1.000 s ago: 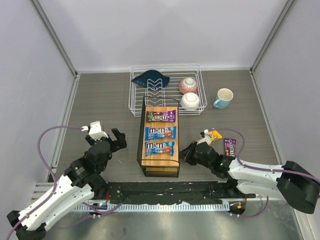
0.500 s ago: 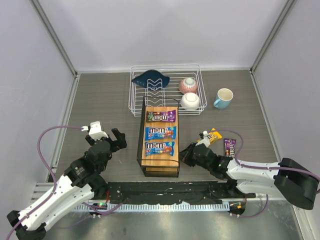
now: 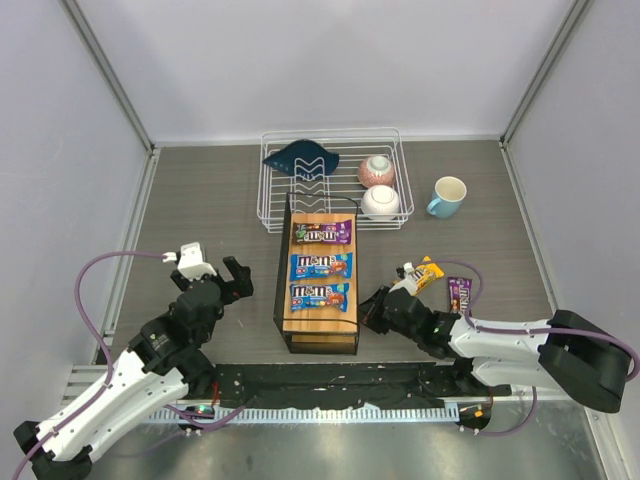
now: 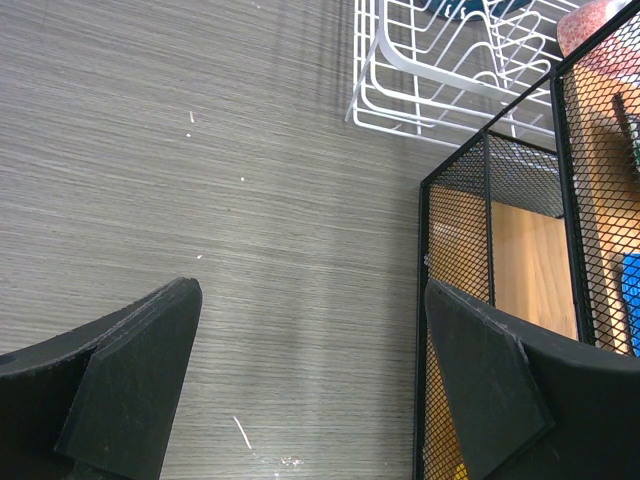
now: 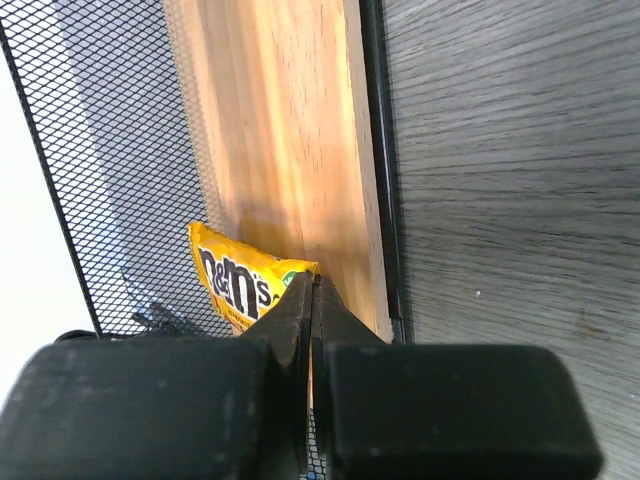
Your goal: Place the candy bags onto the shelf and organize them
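Right hand [image 3: 372, 308] is noted low at the right side of the shelf [image 3: 320, 318], fingers pressed together and, as judged from the wrist view, pinching a yellow candy bag [image 5: 240, 285] by its edge. The bag is seen against the shelf's lower plank [image 5: 290, 150] and mesh panel [image 5: 100, 150]; whether it touches the plank cannot be told. On the shelf's top three bags are laid in a row: a purple bag [image 3: 322, 233] at the far end, a blue bag [image 3: 321, 265] in the middle, and another blue bag [image 3: 320, 296] toward the near end. Right of the shelf, on the surface [image 3: 200, 200], a second yellow bag [image 3: 428, 270] and a second purple bag [image 3: 460, 293] are left unplaced. Left hand [image 3: 232, 275] is held spread and empty, left of the shelf. Risks noted: the pinch is taken on a thin glossy edge, so the bag may be lost by slipping. The frame bar or mesh may be struck if the hand is driven deeper. A release made too near the plank's edge may let the bag slide off onto the surface.
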### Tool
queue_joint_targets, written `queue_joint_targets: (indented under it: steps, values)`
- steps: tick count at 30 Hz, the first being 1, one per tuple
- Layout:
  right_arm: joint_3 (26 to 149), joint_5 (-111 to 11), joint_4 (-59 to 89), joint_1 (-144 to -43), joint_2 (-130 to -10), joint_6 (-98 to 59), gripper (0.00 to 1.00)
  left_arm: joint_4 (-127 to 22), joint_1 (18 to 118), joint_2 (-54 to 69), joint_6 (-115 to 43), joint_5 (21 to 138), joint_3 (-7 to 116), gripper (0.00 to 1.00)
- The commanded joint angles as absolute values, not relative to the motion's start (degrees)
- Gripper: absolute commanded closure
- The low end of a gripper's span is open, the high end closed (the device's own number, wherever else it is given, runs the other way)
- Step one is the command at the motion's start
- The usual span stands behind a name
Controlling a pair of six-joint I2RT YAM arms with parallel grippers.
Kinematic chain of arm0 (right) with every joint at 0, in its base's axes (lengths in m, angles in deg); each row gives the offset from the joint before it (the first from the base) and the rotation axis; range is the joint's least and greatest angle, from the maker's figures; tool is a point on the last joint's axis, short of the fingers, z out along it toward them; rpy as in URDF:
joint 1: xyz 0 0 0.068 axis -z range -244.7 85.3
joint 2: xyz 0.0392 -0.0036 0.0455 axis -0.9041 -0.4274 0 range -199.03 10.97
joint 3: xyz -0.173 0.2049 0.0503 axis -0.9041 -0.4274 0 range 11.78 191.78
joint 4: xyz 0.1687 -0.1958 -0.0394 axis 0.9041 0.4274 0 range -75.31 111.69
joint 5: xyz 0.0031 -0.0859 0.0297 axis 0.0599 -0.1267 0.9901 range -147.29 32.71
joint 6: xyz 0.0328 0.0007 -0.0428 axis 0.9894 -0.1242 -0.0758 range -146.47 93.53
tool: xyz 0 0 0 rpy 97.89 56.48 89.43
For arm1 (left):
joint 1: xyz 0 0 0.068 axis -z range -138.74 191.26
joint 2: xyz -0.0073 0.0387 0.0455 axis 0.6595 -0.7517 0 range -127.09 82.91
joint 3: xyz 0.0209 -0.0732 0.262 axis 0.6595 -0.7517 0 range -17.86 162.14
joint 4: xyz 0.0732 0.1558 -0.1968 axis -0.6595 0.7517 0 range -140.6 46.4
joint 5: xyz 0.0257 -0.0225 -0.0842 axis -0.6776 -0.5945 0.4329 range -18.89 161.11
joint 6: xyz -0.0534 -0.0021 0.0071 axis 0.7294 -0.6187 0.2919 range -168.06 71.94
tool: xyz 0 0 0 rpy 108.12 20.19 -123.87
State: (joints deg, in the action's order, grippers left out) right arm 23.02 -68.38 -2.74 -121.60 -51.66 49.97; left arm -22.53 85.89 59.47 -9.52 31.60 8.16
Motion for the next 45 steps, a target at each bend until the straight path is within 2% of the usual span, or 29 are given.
queue_joint_targets:
  steps: [1,27,29,32,35,41,45]
  values:
    - [22.94,-68.8,-5.53,-121.91,-51.69,49.82,0.99,-23.97,86.18,59.97,-9.74,30.86,8.59,0.0]
    - [22.15,-68.1,-2.8,-121.91,-48.79,49.29,0.99,-24.06,86.18,60.06,-9.74,30.86,8.51,0.0]
    - [21.97,-68.36,-2.89,-121.91,-48.62,49.38,0.95,-23.97,86.18,59.97,-9.74,30.86,8.51,0.0]
    - [21.88,-68.8,-2.8,-121.91,-48.18,49.64,0.81,-23.97,86.18,60.15,-9.74,30.86,8.51,0.01]
    - [21.88,-69.24,-2.45,-121.83,-47.48,49.64,0.72,-23.97,86.18,60.24,-9.74,30.77,8.51,0.0]
    - [21.88,-70.82,-1.31,-121.91,-45.02,49.82,0.61,-23.97,86.18,60.24,-9.74,30.86,8.68,0.0]
    - [22.41,-73.71,4.04,-121.83,-40.2,49.47,0.57,-23.97,86.18,60.15,-9.74,30.86,8.77,0.0]
